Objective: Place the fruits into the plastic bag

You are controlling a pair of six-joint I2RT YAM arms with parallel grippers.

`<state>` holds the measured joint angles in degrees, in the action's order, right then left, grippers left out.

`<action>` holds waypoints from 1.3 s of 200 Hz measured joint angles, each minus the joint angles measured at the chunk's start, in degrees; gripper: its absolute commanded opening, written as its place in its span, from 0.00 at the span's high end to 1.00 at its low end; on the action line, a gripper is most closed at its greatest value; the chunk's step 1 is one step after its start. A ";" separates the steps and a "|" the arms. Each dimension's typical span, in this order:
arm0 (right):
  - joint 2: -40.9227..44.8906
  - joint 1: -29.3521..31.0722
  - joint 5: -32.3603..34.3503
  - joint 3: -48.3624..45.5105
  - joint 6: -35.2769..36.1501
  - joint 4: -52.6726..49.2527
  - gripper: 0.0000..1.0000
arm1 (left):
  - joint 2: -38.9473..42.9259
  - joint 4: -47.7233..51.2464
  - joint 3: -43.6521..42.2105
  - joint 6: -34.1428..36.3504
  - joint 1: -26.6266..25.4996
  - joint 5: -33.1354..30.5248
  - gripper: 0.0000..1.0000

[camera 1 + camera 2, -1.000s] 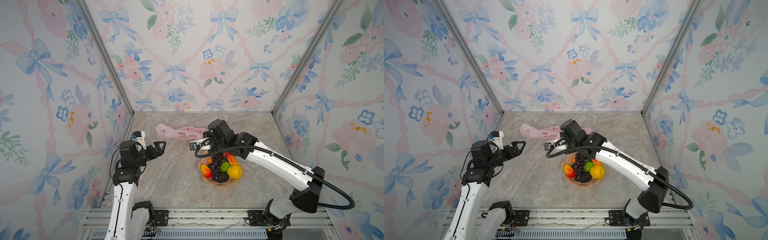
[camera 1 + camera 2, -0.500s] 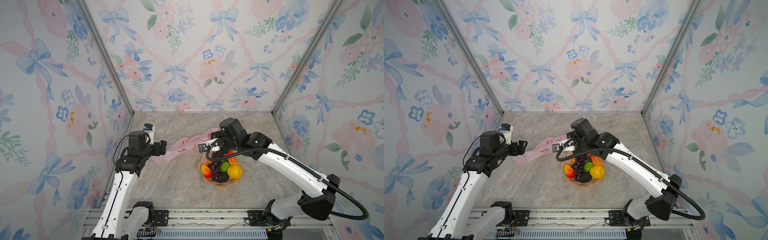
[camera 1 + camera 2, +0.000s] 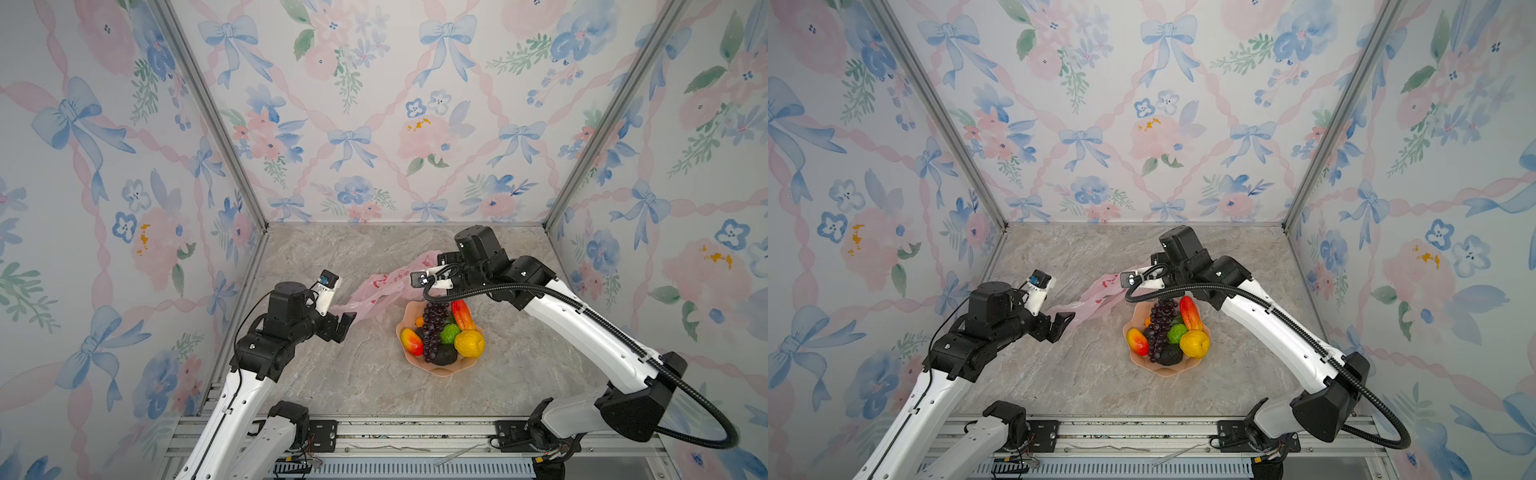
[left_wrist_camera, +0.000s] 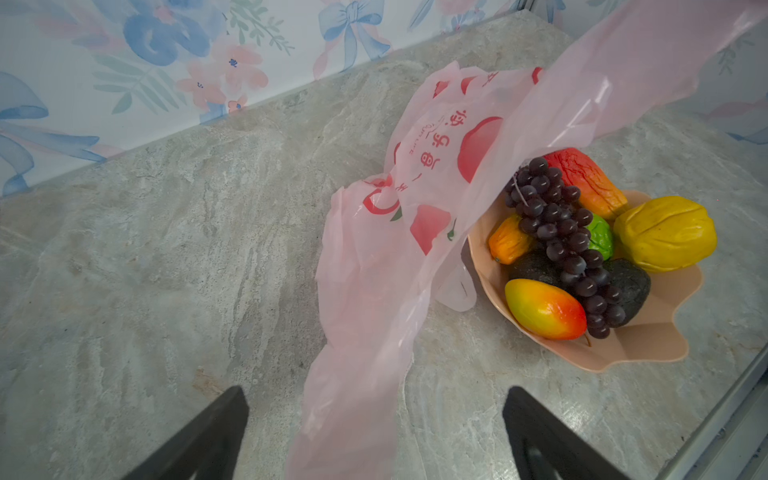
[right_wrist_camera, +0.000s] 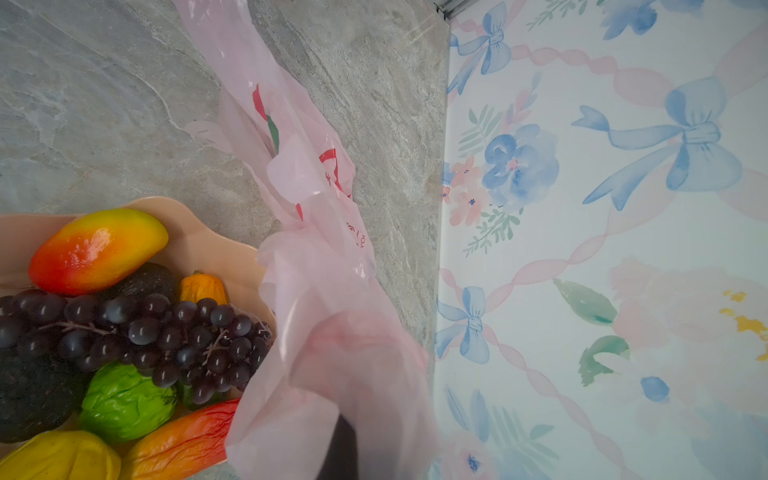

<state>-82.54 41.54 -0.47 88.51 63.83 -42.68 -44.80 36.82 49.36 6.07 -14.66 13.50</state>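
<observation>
The fruits lie heaped in a peach scalloped bowl: a dark grape bunch, a yellow lemon, a red-yellow mango, a bumpy green fruit and a black avocado. The pink plastic bag stretches from the bowl's far rim leftward across the floor. My right gripper is shut on one end of the bag, held up above the bowl's far side. My left gripper is open at the other end. A strip of the bag runs between its fingers.
Floral walls close in the marble floor on three sides, and a metal rail runs along the front edge. The bowl sits right of centre, under my right arm's black cable.
My right gripper has moved right and up, drawing the bag's end off the floor. My left arm has swung in toward the bag's other end. Its jaws stay wide.
</observation>
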 measured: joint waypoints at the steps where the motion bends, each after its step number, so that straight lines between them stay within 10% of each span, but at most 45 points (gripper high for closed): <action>1: -0.02 -0.02 0.00 0.00 0.00 0.00 1.00 | -0.07 0.02 0.02 0.00 0.00 0.00 0.03; 103: -0.02 -2.47 -0.44 -0.42 -0.85 0.02 1.00 | -11.87 3.98 3.17 0.81 -2.58 -1.29 0.13; 181: -0.02 -3.78 -0.44 -0.42 -1.44 0.04 1.00 | -15.93 5.22 4.35 0.35 -3.52 -3.28 0.62; 211: -0.02 -4.39 -0.42 -0.42 -1.44 0.02 1.00 | -16.39 5.40 4.59 0.04 -4.20 -3.43 0.99; 238: -0.02 -4.39 -0.44 -0.44 -1.49 0.00 1.00 | -17.42 6.27 5.11 -0.11 -5.40 -4.07 1.00; 260: 0.20 -4.39 -0.44 -1.33 -2.64 0.04 0.59 | -18.08 7.21 7.50 -1.66 -5.64 -2.75 1.00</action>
<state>-82.35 37.15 -0.91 87.18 61.19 -42.63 -62.87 44.03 56.86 4.40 -20.29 10.74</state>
